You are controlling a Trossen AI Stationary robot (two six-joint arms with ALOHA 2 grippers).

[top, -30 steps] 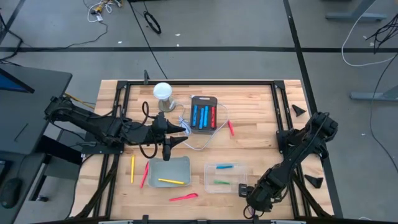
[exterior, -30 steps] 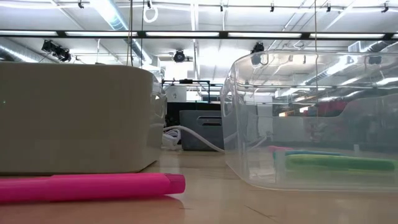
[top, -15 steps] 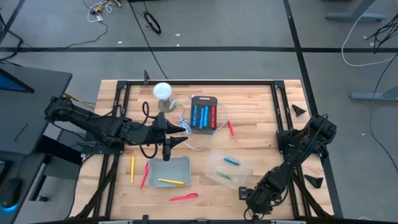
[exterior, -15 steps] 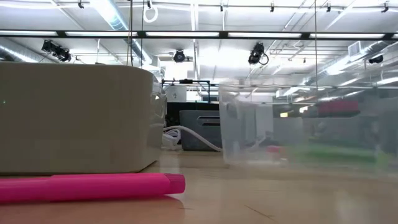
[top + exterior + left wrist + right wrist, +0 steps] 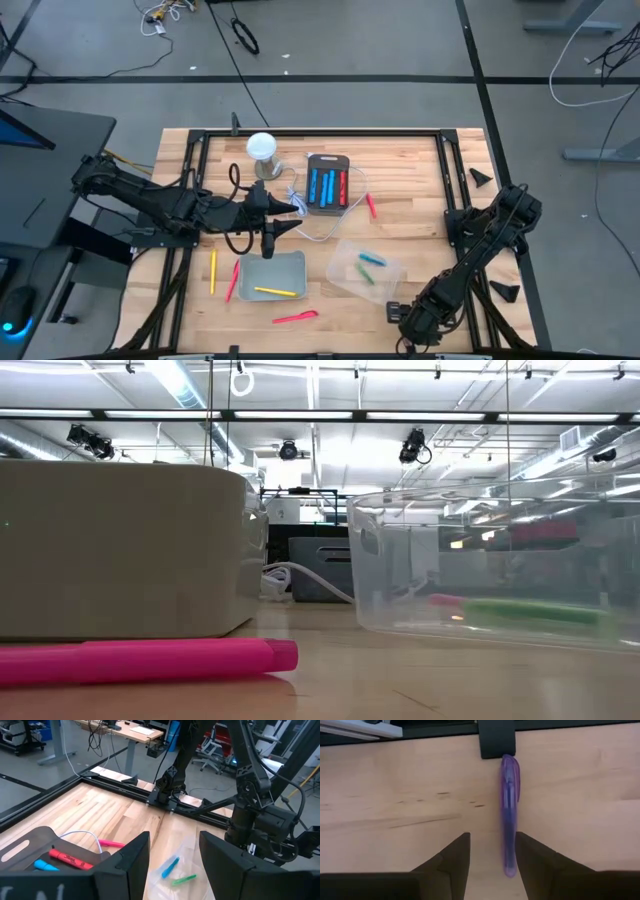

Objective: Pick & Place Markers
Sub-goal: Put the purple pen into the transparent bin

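I see a wooden table [image 5: 410, 180] on grey floor. The clear bin [image 5: 361, 268] sits askew right of the grey tray [image 5: 272, 272], holding blue and green markers [image 5: 371, 259]; the tray holds a yellow one. My right gripper [image 5: 491, 851] is spread over a purple marker [image 5: 509, 810], seen only there. The left gripper [image 5: 172, 855] hangs parted above the tray.

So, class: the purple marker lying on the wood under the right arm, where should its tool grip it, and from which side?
Grip the purple marker mid-barrel, coming straight down from above. It lies flat on the table, so the right tool should straddle its thin width.
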